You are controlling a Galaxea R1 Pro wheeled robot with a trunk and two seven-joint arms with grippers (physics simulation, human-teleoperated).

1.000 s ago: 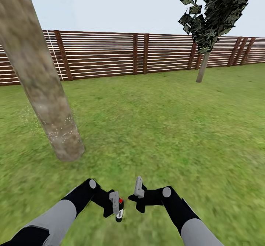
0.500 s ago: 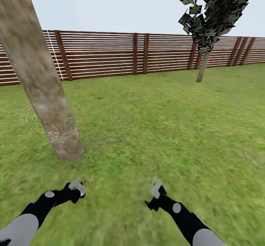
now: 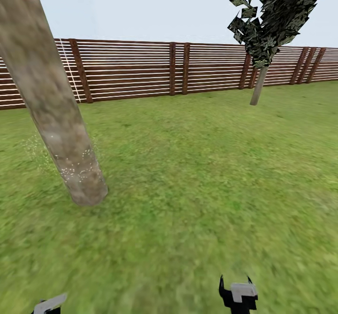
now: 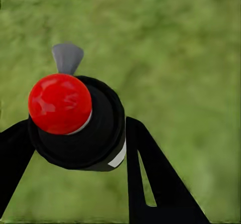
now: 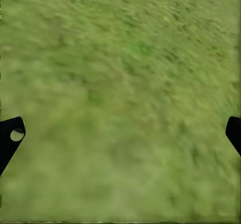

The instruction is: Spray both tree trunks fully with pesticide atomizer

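The pesticide atomizer, a black can with a red cap and a grey nozzle, sits between the black fingers of my left gripper, which is shut on it over the grass. In the head view the left gripper just peeks in at the bottom edge. My right gripper is low at the bottom right, open with only grass between its fingers. The near tree trunk leans at the left, with white pesticide specks around its lower part. A second tree stands far right by the fence.
A brown slat fence runs across the back of the lawn. Open grass stretches between the near trunk and the far tree. The far tree's dark leafy crown hangs at the top right.
Both arms have spread apart and dropped toward the bottom edge of the head view, the left one carrying the atomizer. The trees and the view itself have not shifted.
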